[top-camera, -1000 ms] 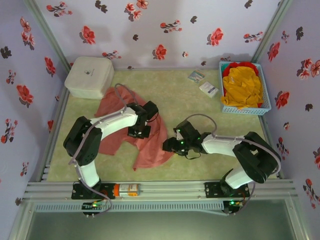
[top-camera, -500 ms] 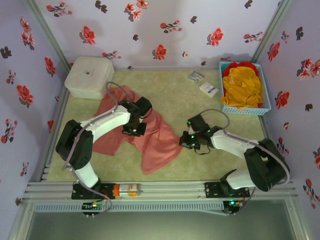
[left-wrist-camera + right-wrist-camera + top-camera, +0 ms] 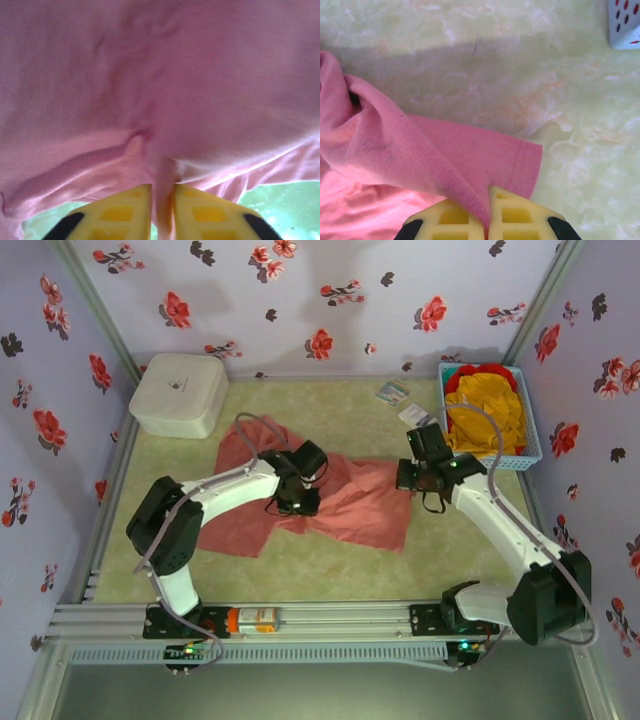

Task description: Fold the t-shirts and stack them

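Salmon-pink t-shirt (image 3: pixel 365 510), hem pinched in right fingers (image 3: pixel 516 216), printed packets (image 3: pixel 417 417) unreadable

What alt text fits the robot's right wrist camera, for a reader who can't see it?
The right gripper, yellow-fingered, pinches a fold of a salmon-pink t-shirt over a pale green mat. The shirt's hemmed edge lies on the mat; a blue basket shows its corner at top right.

The t-shirt (image 3: pixel 365 502) lies between the box (image 3: pixel 180 392) behind-left and the basket (image 3: pixel 490 462) behind-right.
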